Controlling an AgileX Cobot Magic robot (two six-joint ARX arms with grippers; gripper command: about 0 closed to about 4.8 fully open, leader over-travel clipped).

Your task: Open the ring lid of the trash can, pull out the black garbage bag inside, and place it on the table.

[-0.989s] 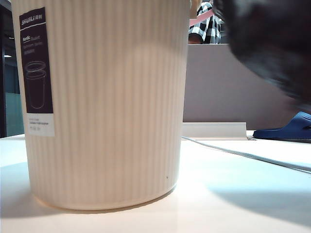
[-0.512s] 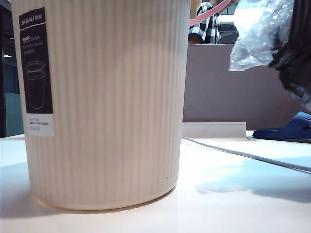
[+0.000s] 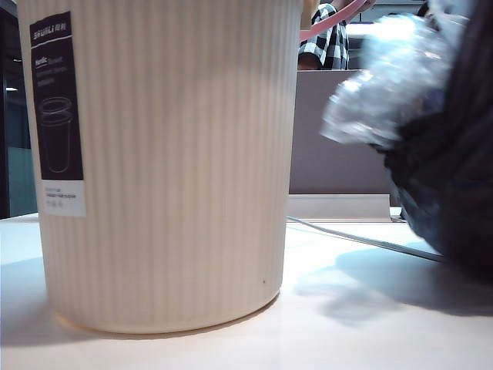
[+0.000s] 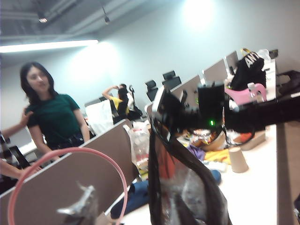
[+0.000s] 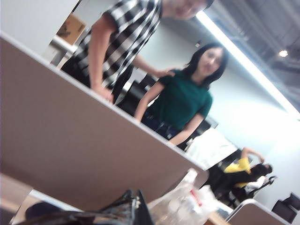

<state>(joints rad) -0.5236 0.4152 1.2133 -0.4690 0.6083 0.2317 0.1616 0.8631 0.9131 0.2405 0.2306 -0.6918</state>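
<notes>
Exterior, trash can (image 3: 166,166): I see it upright on the table (image 3: 362,331), its rim cut off at twelve o'clock.
Exterior, black garbage bag (image 3: 454,193): blurred at three o'clock, lower than half a second ago, now hiding the blue slipper; clear film (image 3: 389,81) at its top.
Exterior, ring lid (image 3: 331,19): only a pink arc shows, at one o'clock.
Left wrist, left gripper (image 4: 82,208): blurred at seven o'clock, on the hoop's lower edge; I can't tell its opening.
Left wrist, right gripper (image 4: 164,112): pinched tight on the hanging bag's top.
Right wrist, bag (image 5: 93,213): black folds at six o'clock; fingers unseen.
</notes>
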